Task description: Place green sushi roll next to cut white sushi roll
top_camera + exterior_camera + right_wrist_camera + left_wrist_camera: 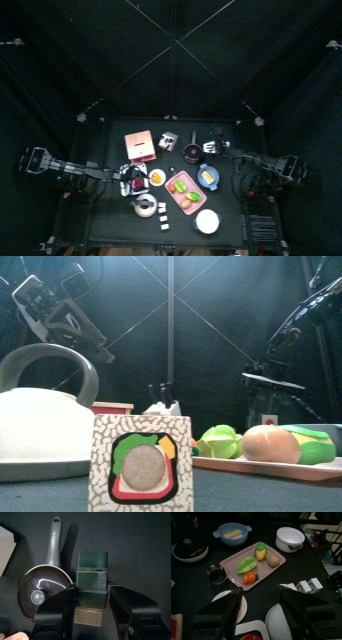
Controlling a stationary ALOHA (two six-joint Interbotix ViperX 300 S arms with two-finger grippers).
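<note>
Left wrist view: the green vegetable [246, 563] is crowded among other foods on the pink tray [264, 571], at 10 o'clock of the cut white sushi roll [163, 210], so a neighbour could be caught by the left end effector [258, 591], held apart and empty.

One pink tray [276, 566]; two bowls [232, 533]; four food pieces [260, 551]; one kettle [38, 416].
</note>
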